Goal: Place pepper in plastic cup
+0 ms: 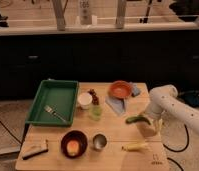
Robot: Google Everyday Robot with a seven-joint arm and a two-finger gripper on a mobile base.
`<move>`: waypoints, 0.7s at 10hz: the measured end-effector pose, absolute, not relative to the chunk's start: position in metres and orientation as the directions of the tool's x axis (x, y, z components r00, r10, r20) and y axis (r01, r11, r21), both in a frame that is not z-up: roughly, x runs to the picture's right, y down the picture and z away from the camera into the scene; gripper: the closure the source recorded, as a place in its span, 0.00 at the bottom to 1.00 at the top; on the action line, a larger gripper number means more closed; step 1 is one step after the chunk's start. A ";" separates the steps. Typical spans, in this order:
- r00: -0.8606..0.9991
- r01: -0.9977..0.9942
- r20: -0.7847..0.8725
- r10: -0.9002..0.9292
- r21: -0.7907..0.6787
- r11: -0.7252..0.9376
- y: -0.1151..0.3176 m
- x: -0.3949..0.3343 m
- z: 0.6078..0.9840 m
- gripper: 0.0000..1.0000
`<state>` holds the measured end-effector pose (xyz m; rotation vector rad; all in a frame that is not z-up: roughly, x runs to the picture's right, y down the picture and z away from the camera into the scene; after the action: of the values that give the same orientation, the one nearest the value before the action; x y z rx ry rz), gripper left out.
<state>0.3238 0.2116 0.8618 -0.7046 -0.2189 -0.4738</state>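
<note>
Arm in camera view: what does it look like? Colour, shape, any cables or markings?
White, smooth, rounded tubular arm with a bulbous joint housing. The gripper, at the right edge of the table, looks pale too. A row of small dark dots along it, no cables discernible on it.

Table (118, 161): light plain wood.
Slim curved pepper (137, 119): dark green.
Small translucent plastic cup (96, 113): pale green.
Rectangular plastic tray (60, 94): mid green. Metal fork (55, 113) in it: silver-grey.
Round far bowl (120, 90): orange. Folded cloth (115, 104) beside it: blue-grey.
Round near bowl (82, 138): dark maroon.
Banana-like piece (135, 146): pale yellow.
Robot arm (165, 99): white.
Tool (151, 125): pale, at the table's right edge, just beside the pepper.
</note>
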 end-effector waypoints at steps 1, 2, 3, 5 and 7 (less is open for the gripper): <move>0.871 0.489 0.355 -0.340 -0.555 0.674 0.207 0.317 0.862 0.20; 0.868 0.493 0.362 -0.341 -0.543 0.680 0.204 0.310 0.863 0.20; 0.864 0.498 0.371 -0.341 -0.529 0.686 0.201 0.302 0.864 0.20; 0.851 0.515 0.399 -0.341 -0.505 0.693 0.195 0.289 0.867 0.20; 0.837 0.531 0.433 -0.335 -0.493 0.689 0.193 0.278 0.871 0.22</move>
<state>0.2782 0.1934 0.8713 -0.6476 -0.3227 -0.4938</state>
